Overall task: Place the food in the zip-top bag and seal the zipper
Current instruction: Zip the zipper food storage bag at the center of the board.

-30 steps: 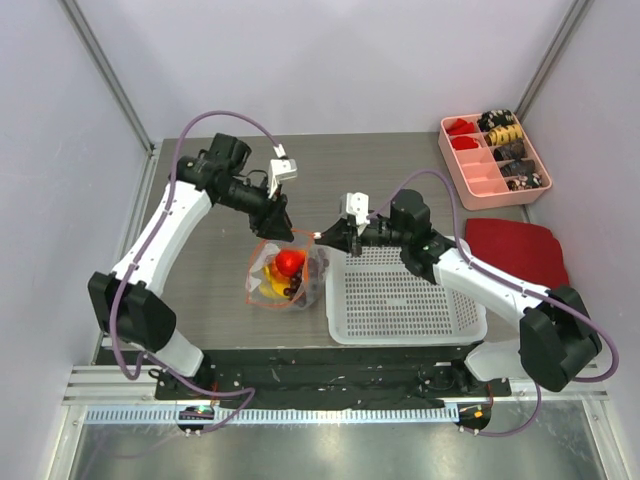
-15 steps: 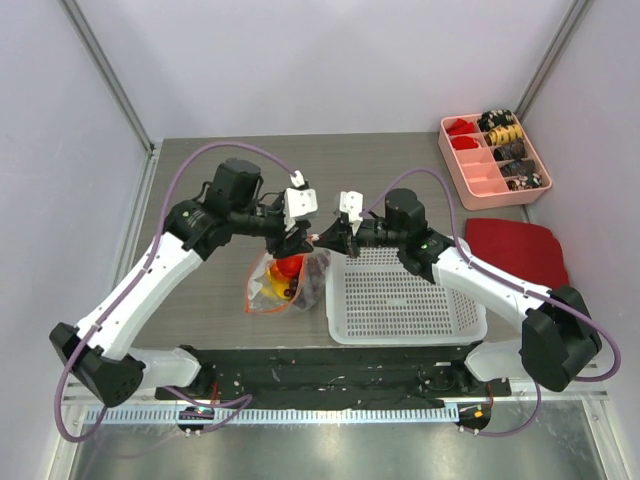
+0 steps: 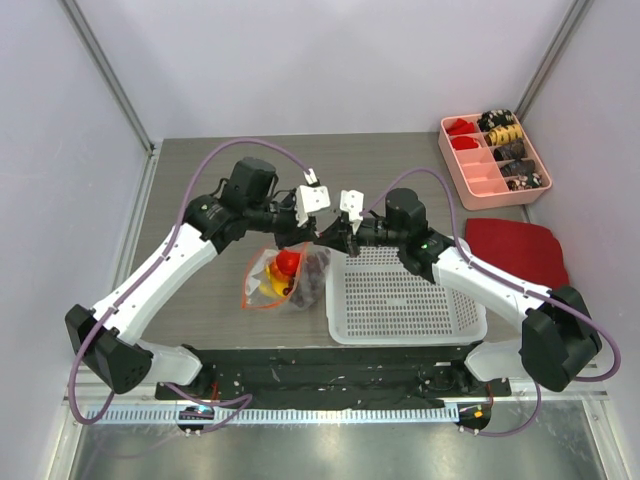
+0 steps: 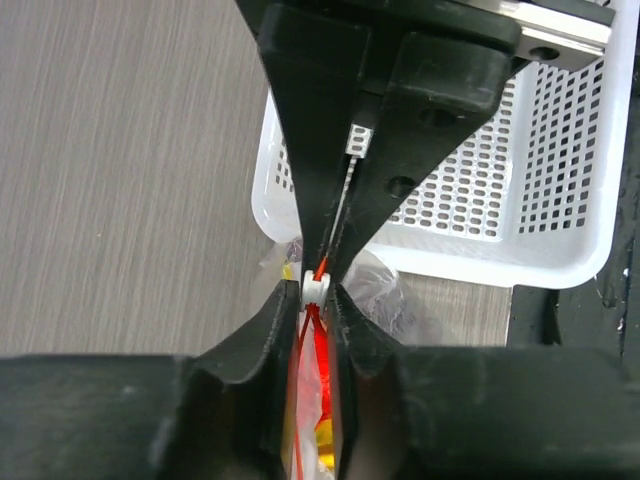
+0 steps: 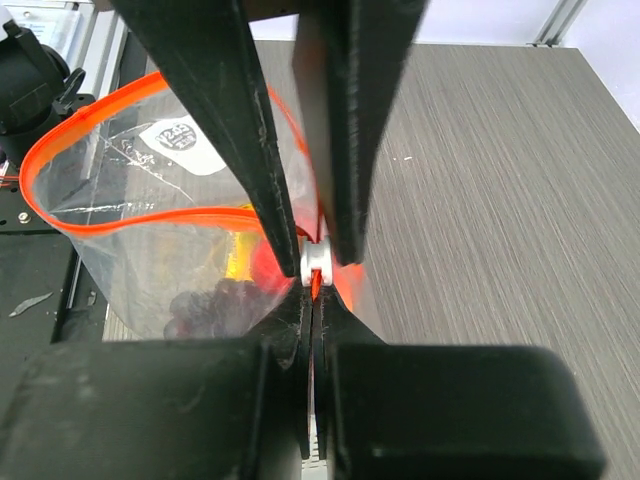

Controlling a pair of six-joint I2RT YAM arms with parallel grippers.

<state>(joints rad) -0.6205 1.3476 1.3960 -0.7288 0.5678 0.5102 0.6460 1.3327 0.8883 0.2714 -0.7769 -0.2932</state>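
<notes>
The clear zip-top bag (image 3: 262, 292) lies on the table left of the basket, its mouth lifted. Inside are a red fruit (image 3: 288, 260), yellow banana (image 3: 271, 288) and dark grapes (image 3: 314, 265); no pumpkin shows. In the right wrist view the bag (image 5: 120, 250) gapes, and the orange zipper strip (image 5: 95, 135) forms an open loop. My left gripper (image 3: 308, 234) (image 4: 314, 296) is shut on the white slider (image 4: 314, 289) (image 5: 316, 262). My right gripper (image 3: 330, 237) (image 5: 313, 300) is shut on the zipper's end just beyond the slider, tip to tip with the left.
A white perforated basket (image 3: 405, 300) (image 4: 560, 200) stands right of the bag, under my right arm. A pink compartment tray (image 3: 478, 178) of snacks is at the back right, a red cloth (image 3: 515, 250) in front of it.
My left gripper moved right along the bag's mouth until it met the right gripper at the slider. The bag's mouth has stayed about as wide and as high as it was. The right gripper barely moved.
</notes>
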